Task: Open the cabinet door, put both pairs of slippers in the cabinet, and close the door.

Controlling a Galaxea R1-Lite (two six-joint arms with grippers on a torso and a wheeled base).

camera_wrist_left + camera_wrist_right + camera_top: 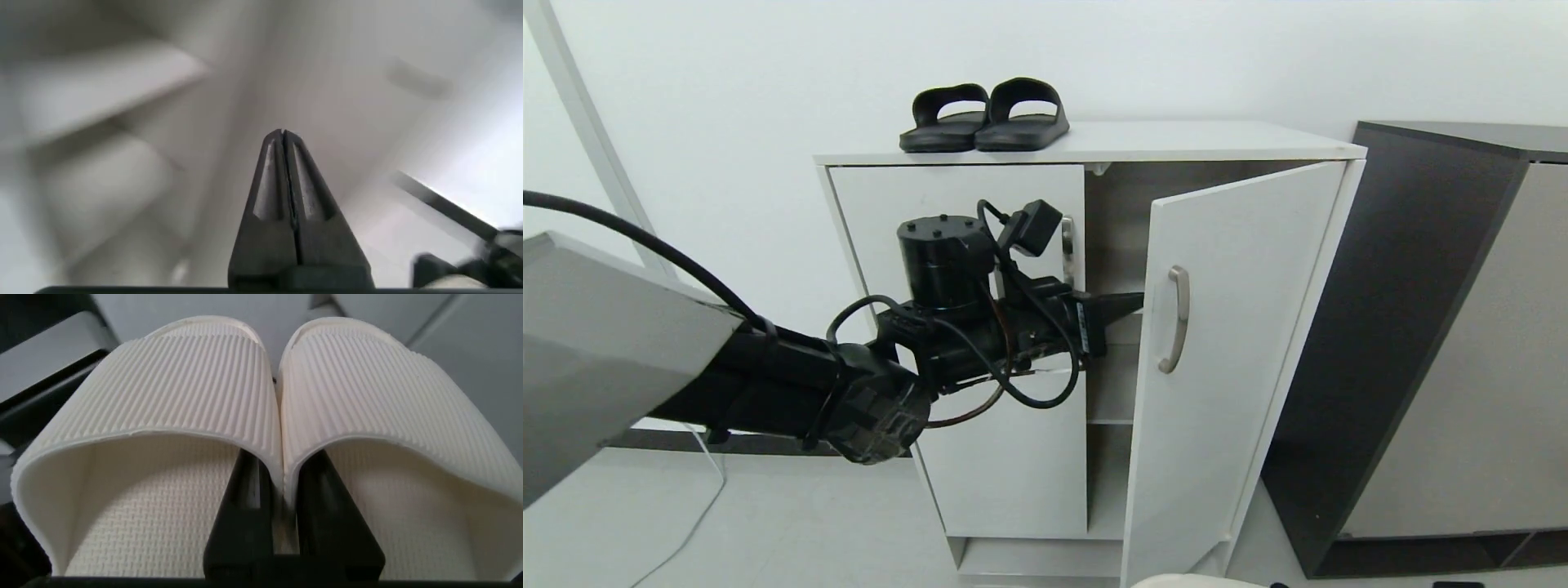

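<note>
My left hand (1134, 303), fingers pressed together and empty, pokes into the cabinet (1217, 144) beside its open right door (1233, 359). My right hand (283, 531) clamps the cream slippers (180, 400) side by side, lengthwise away from it. The black slippers (984, 118) sit on top of the cabinet, toes to the wall.

No legible word, number or sign on the cabinet (1176, 143), nor on the black slippers (984, 118) at twelve o'clock on its top. Small bluish sticker (1083, 317) on the side of the left gripper (1131, 304), print too small to read. Nothing printed on the ribbed cream slippers (196, 392) either.
</note>
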